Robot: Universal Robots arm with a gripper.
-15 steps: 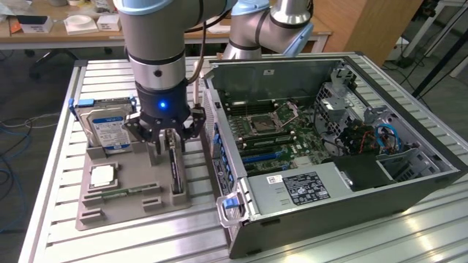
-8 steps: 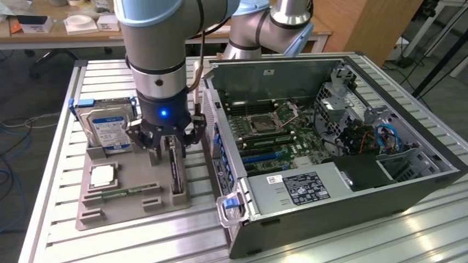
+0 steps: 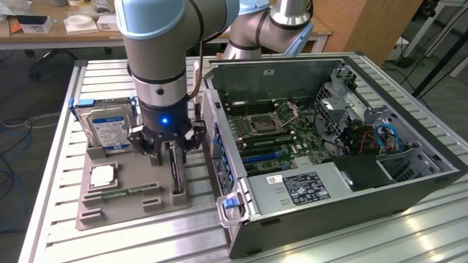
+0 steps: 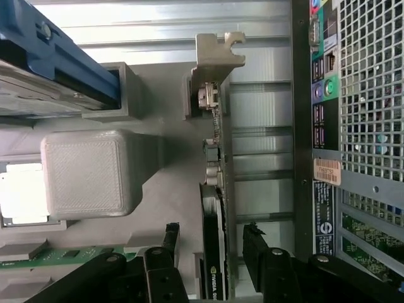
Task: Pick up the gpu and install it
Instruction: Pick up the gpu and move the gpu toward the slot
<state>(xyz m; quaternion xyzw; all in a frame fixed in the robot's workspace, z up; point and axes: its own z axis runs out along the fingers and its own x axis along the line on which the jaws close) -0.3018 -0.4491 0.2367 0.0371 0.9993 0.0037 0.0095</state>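
Note:
The gpu (image 3: 175, 174) is a thin dark card standing on edge in a slot of the grey holder tray (image 3: 131, 212), just left of the open computer case (image 3: 307, 222) in the exterior view. My gripper (image 3: 169, 156) is lowered over it and open. In the wrist view the gpu (image 4: 214, 252) runs between my two black fingers (image 4: 169, 235), with its silver bracket (image 4: 218, 55) at the far end. My gripper (image 4: 211, 235) straddles the card with a gap on each side and does not touch it.
On the same tray are a silver hard drive with a blue label (image 3: 109, 130), a processor chip (image 3: 102, 175) and a green memory stick (image 3: 126, 193). The case's rear panel (image 4: 360, 126) stands close beside the card. The motherboard (image 3: 270, 137) lies exposed inside the case.

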